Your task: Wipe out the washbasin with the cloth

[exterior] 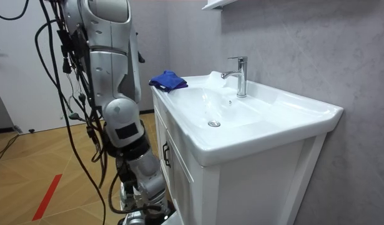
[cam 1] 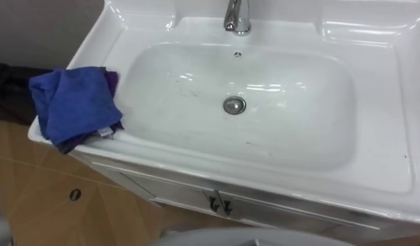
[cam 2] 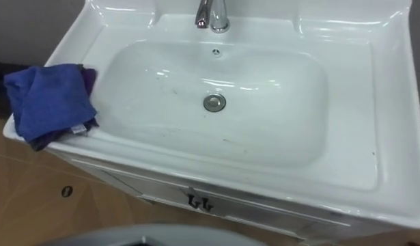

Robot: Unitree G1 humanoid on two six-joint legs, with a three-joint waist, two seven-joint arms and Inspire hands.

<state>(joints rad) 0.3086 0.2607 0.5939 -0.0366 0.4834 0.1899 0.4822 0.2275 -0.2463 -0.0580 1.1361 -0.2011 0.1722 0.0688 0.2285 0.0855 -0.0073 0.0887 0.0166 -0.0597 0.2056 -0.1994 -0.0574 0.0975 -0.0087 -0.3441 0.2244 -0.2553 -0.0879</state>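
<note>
A white basin (cam 1: 196, 147) (cam 2: 373, 102) lies before me, set in a white cabinet, with a metal drain (cam 1: 234, 105) (cam 2: 214, 102) at its middle and a few dark marks on its bowl. A folded blue cloth (cam 1: 73, 104) (cam 2: 47, 102) rests on the basin's left rim, partly hanging over the corner. In the room view the cloth (exterior: 168, 80) lies on the basin's (exterior: 273, 134) far corner, and I stand at the cabinet's front, close to it.
A chrome tap (cam 1: 237, 16) (exterior: 240, 75) (cam 2: 212, 15) stands at the back of the basin. The cabinet doors carry two small dark handles (cam 1: 219, 203) (cam 2: 199, 202). Wooden floor (cam 1: 52, 205) lies to the left, and a grey wall (exterior: 304, 50) stands behind the basin.
</note>
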